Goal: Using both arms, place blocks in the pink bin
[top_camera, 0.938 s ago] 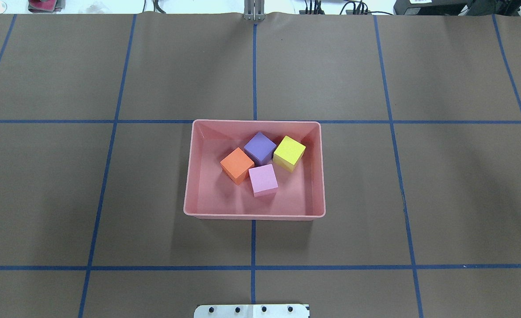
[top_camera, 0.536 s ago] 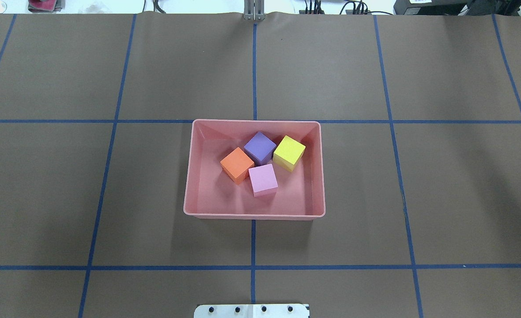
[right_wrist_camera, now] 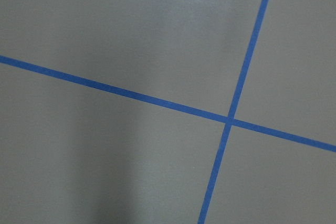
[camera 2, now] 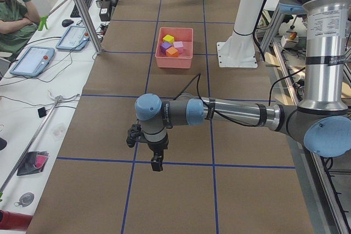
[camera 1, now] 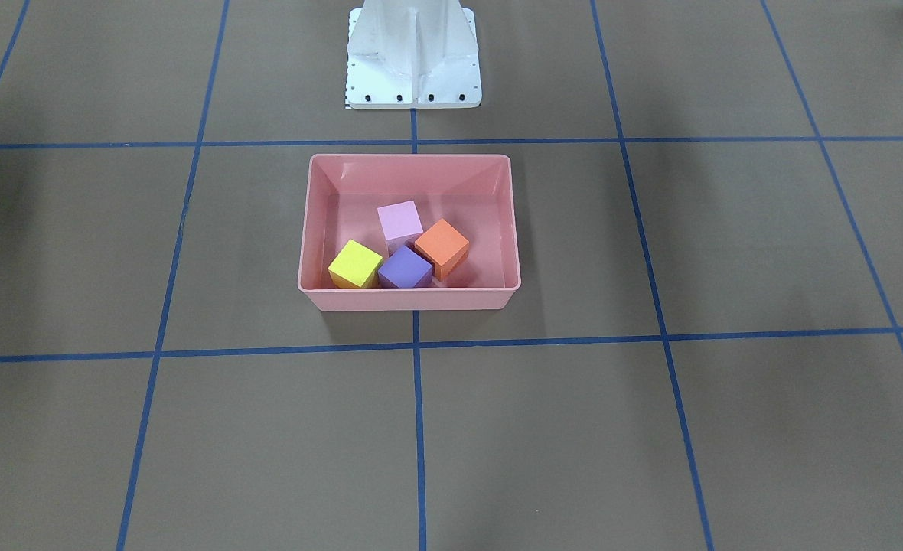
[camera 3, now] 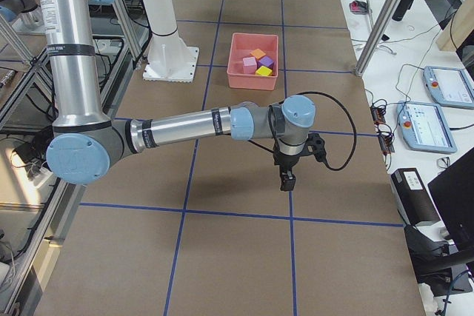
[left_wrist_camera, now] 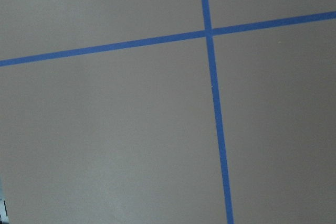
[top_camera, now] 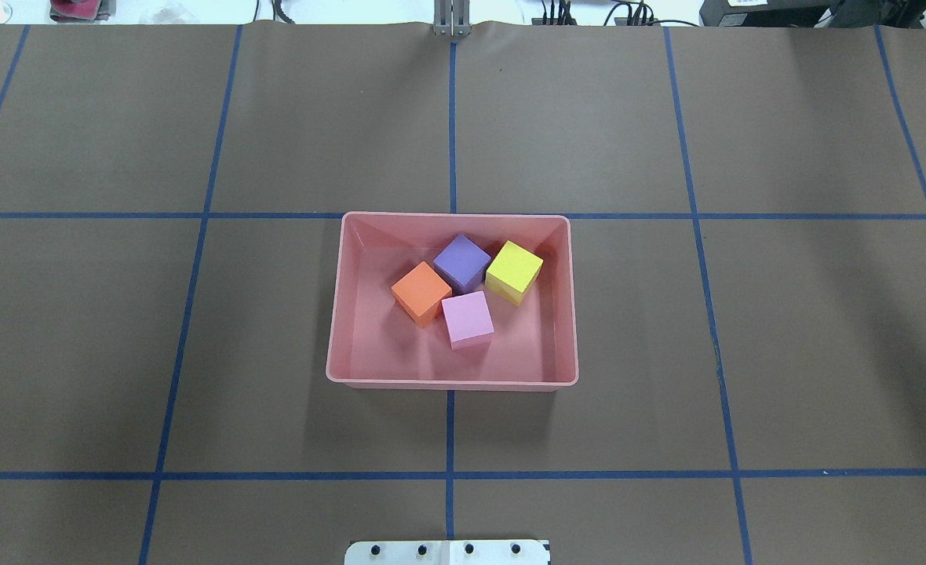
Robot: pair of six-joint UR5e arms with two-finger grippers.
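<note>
Left gripper, right gripper: jaw state indiscernible.

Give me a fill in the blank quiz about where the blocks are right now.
The pink bin holds ____ blocks.
In the overhead view, the purple block has the orange block on its left and the ____ one on its right.
The block nearest the white pedestal is ____.
Missing: four; yellow; light pink.

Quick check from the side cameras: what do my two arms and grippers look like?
Both arms, left arm and right arm, are silver tubes with grey joints and light-blue round caps. The left gripper and right gripper are black, each fed by a loose black cable.
</note>
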